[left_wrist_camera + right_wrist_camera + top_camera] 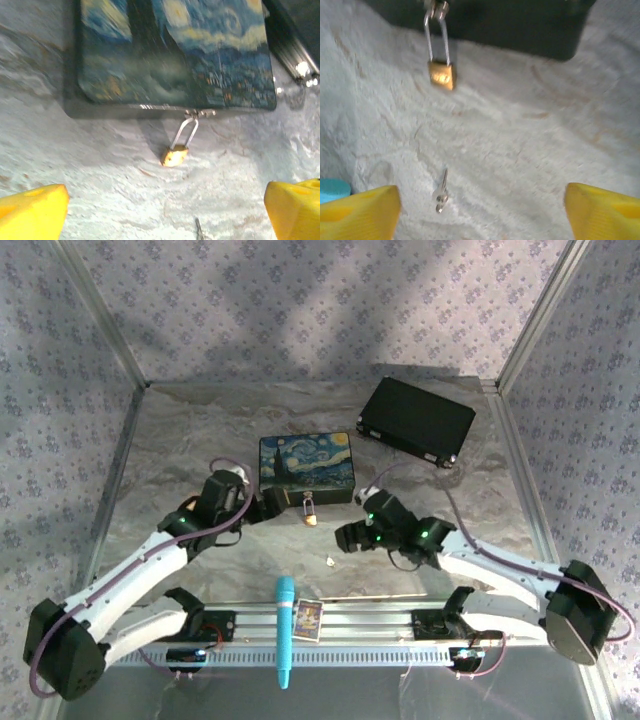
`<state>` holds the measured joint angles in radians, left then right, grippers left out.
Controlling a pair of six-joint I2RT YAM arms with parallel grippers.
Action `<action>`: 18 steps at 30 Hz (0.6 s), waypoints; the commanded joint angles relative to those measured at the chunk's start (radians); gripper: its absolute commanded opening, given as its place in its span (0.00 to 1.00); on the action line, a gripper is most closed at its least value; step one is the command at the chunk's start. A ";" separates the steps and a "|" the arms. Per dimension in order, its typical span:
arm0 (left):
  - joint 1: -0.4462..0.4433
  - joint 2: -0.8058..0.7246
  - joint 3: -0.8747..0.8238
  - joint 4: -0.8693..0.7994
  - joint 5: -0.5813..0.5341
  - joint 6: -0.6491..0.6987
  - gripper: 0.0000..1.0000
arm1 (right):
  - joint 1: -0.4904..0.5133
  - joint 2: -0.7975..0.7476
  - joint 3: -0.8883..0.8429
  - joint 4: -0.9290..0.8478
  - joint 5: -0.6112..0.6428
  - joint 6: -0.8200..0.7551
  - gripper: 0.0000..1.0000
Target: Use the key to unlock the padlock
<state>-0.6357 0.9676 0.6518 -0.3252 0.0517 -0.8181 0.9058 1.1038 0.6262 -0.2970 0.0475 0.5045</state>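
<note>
- padlock point(309, 512) hangs by its thin silver shackle from the hasp on the near face of the starry-night tin point(305, 468). Its brass body lies on the table point(200, 430), bottom end toward the arms. It's tethered, so it should only swing about the hasp.
- key point(330, 561) lies flat and loose on the table, on the near side of the padlock and a bit right, apart from it, nothing touching it.
- right gripper point(345, 537): jaws apart, empty, low over the table near the key. In the right wrist view the key point(442, 192) sits between the yellow fingers point(360, 215), nearer the left-hand one. Looks lined up for a pick.
- left gripper point(268, 504): jaws wide apart, empty, just left of the padlock and aimed at it. Probably there to steady the body for the key.
- room: bare table all around the key. A thin flat key may skid or resist pinching.
- edges: the tin wall blocks the far side of the padlock. The cyan pen point(285, 630) lies at the near edge, close to the right gripper's side. The black case point(415, 420) sits well apart, far right.
</note>
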 commanded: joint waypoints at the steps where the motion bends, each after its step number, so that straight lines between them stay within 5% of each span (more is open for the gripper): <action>1: -0.064 0.036 0.008 0.010 -0.025 -0.055 1.00 | 0.087 0.054 -0.027 0.022 0.109 0.113 0.74; 18: -0.137 0.126 -0.005 0.058 -0.074 -0.088 1.00 | 0.258 0.338 0.033 0.150 0.144 0.213 0.35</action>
<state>-0.7662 1.0981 0.6518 -0.2878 0.0051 -0.8925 1.1500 1.4231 0.6292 -0.1482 0.1513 0.6994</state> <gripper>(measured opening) 0.997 0.356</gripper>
